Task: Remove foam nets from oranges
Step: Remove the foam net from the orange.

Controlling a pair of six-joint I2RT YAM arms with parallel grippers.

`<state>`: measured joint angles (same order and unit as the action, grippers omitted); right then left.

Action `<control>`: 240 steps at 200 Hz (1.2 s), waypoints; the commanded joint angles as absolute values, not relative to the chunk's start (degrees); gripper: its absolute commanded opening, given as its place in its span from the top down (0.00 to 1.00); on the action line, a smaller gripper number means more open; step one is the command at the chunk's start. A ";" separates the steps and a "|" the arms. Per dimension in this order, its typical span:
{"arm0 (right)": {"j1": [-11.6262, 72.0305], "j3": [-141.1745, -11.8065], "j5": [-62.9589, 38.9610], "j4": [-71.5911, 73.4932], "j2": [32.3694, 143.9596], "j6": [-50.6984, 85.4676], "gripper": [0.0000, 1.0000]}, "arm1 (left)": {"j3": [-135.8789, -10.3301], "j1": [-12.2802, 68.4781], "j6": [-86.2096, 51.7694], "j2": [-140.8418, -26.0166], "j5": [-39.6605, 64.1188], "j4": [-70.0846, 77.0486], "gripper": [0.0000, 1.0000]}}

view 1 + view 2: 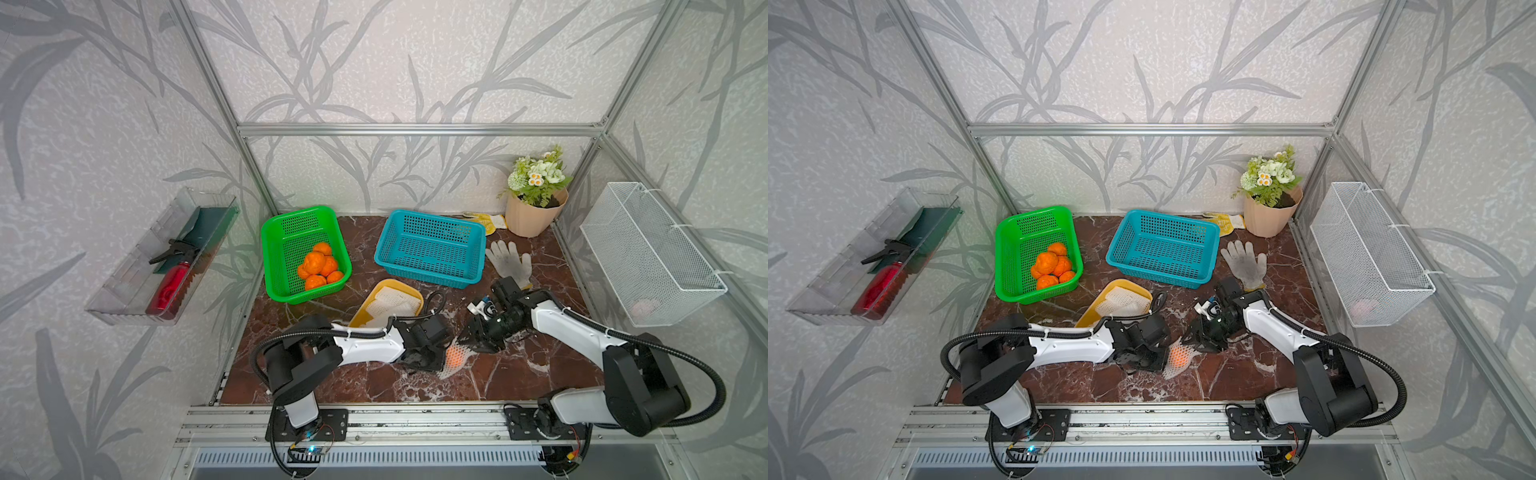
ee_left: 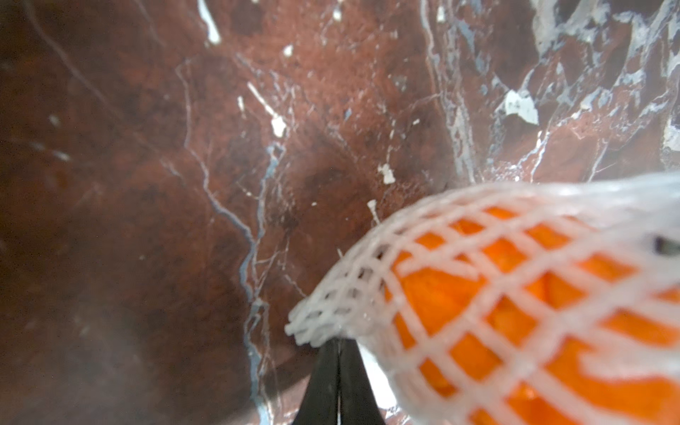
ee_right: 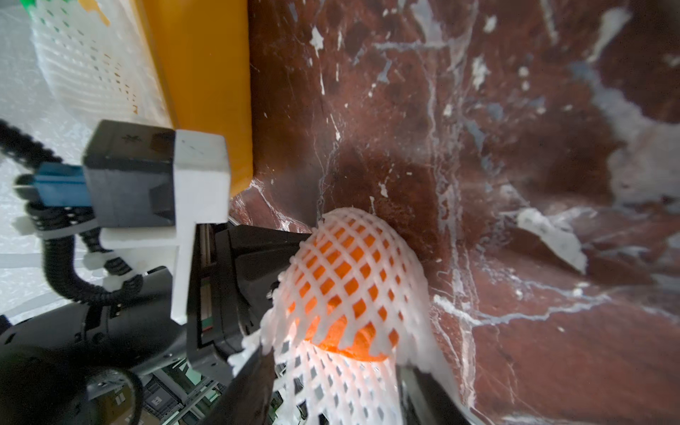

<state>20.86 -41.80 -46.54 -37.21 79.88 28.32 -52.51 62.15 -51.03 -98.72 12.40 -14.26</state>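
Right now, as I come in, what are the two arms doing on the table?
They are working a foam net off an orange near the front of the table. The left hand is shut on one edge of the net. The right hand has its jaws apart around the net's loose end. The orange sits mostly inside it. Several bare oranges lie in the green basket, and empty nets in the yellow tray.

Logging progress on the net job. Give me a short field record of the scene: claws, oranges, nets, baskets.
left claw: shut on net edge
right claw: open, fingers either side of the net's loose end
orange: inside net, between claws
green basket: bare oranges
tray: loose nets
blue basket: empty
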 commanded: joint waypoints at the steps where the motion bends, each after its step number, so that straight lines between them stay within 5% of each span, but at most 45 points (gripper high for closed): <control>1: 22.04 -40.49 -45.97 -38.52 81.54 27.19 0.46 | -52.95 62.35 -50.33 -101.56 11.82 -13.45 0.94; 99: 26.01 -37.96 -46.13 -35.68 84.93 28.48 0.29 | -54.62 62.40 -49.59 -103.35 12.41 -13.22 0.95; 145: 23.13 -40.14 -44.92 -37.70 81.37 30.15 0.68 | -55.91 62.40 -49.42 -105.49 12.20 -15.32 0.95; 240: 6.46 -46.67 -45.13 -53.70 74.62 21.45 0.70 | -58.13 61.18 -48.26 -108.43 12.44 -17.53 0.97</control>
